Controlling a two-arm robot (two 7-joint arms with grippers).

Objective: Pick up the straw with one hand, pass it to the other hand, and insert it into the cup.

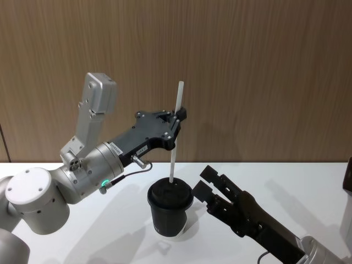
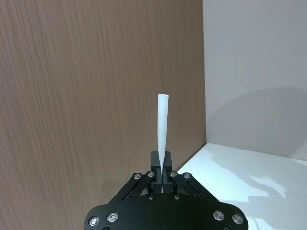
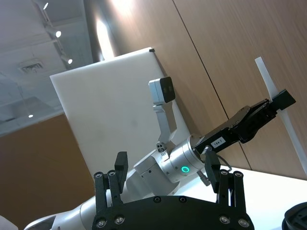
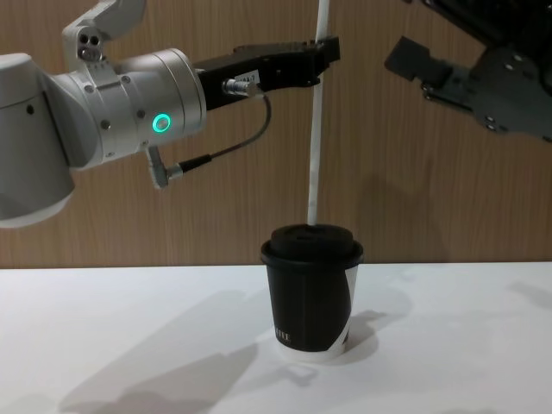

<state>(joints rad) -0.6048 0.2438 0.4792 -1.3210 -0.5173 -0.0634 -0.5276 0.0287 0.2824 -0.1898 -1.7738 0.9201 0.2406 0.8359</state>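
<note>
Whether the tip of the straw (image 1: 175,146) has entered the lid of the cup (image 1: 170,208) is hard to make out; it ends right at the dome, centre frame. My left gripper (image 1: 180,118), reaching in from the left, clamps the straw upright. My right gripper (image 1: 205,182), lower right beside the cup, is released.

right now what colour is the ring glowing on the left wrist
Green; the ring shows best in the chest view.
</note>
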